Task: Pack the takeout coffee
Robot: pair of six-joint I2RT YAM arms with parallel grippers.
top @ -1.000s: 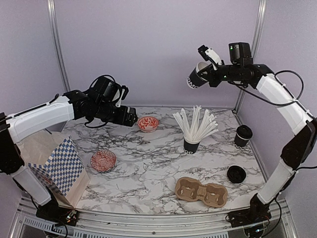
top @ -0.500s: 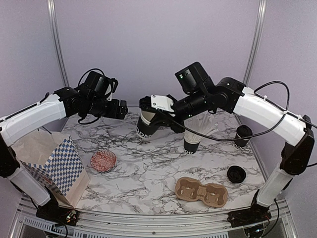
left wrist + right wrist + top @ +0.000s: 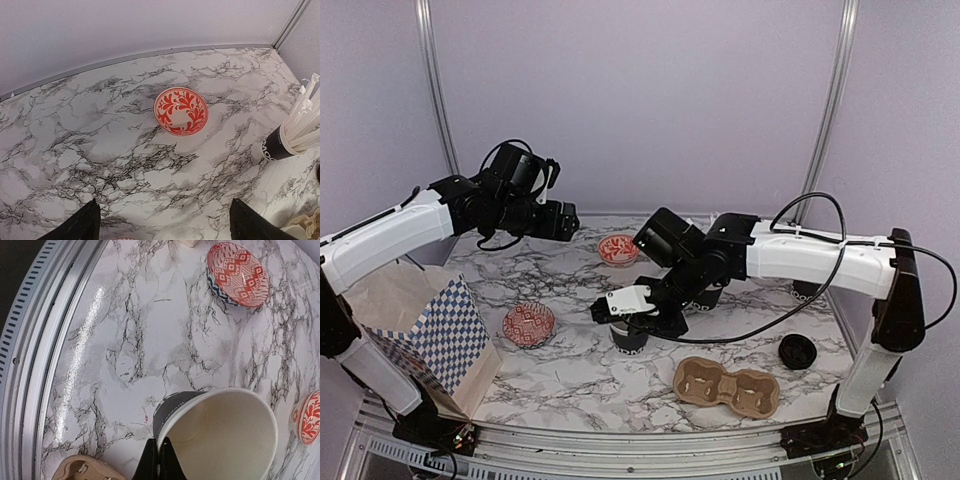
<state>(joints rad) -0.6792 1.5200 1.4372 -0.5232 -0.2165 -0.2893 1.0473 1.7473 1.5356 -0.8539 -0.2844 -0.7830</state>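
A black paper cup (image 3: 628,337), white inside, stands upright and lidless low over the marble left of centre. My right gripper (image 3: 619,306) is shut on its rim, one finger inside and one outside. From the right wrist view the cup (image 3: 220,437) opens upward, pinched by that gripper (image 3: 160,449); I cannot tell whether its base touches the table. A loose black lid (image 3: 797,350) lies at the right. A second black cup (image 3: 806,292) is mostly hidden behind the right arm. My left gripper (image 3: 566,219) hangs open and holds nothing above the back left (image 3: 163,206).
A brown two-hole carrier tray (image 3: 726,387) lies at front centre, just right of the held cup. A cup of white sticks (image 3: 280,142) stands behind the right arm. Red patterned bowls sit at back (image 3: 619,249) and left (image 3: 528,324). A checkered bag (image 3: 440,335) stands front left.
My right arm swung down from high at the back right to the table's middle, carrying the cup with it. The left gripper pulled back slightly to the left and then stayed put.
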